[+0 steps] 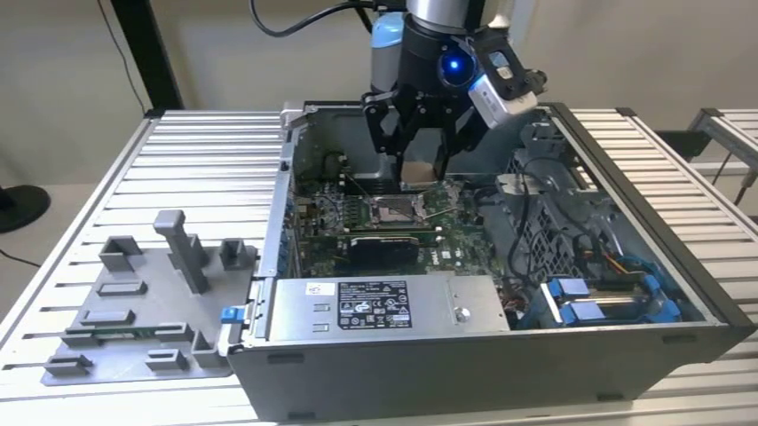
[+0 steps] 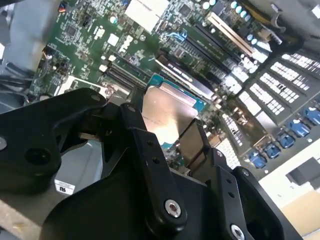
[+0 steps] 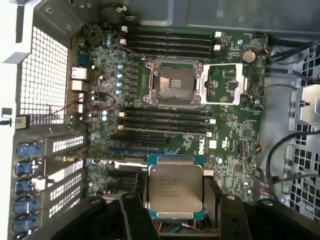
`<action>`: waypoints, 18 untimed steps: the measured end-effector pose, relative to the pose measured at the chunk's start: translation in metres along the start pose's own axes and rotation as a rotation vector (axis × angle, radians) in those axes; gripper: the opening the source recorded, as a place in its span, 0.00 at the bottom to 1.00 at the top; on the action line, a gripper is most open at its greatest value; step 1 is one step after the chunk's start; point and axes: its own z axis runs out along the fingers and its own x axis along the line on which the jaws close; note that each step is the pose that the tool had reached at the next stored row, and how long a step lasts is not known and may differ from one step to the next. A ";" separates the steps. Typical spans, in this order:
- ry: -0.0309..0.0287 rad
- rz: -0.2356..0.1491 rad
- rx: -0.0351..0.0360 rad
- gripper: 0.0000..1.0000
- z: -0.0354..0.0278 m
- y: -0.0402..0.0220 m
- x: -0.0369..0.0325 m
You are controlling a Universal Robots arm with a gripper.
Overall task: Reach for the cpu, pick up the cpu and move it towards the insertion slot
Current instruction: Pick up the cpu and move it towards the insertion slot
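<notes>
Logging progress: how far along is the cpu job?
Pick-up looks done: the end effector holds the cpu by its edges, lifted over the motherboard inside the case. In hand: carrying it toward the insertion slot. Left: the cpu is not yet over the slot, whose dark centre is bare.

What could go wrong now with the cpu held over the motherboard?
The cpu sits gripped by its edges in the gripper; a slip could drop it onto the motherboard. It hangs away from the insertion slot, so travel could brush the memory slots. Misalignment may damage the socket.
</notes>
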 end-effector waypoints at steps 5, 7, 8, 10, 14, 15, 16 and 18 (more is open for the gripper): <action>-0.0001 0.004 -0.0001 0.00 0.0037 0.0113 -0.0006; -0.0005 0.012 -0.0004 0.00 0.0051 0.0129 -0.0007; -0.0006 0.014 -0.0004 0.00 0.0056 0.0141 -0.0008; -0.0010 0.022 -0.0007 0.00 0.0070 0.0156 -0.0009; -0.0020 0.049 -0.0015 0.00 0.0104 0.0168 -0.0010; -0.0021 0.053 -0.0015 0.00 0.0108 0.0177 -0.0009; -0.0022 0.054 -0.0016 0.00 0.0111 0.0190 -0.0008; -0.0023 0.056 -0.0015 0.00 0.0117 0.0221 -0.0004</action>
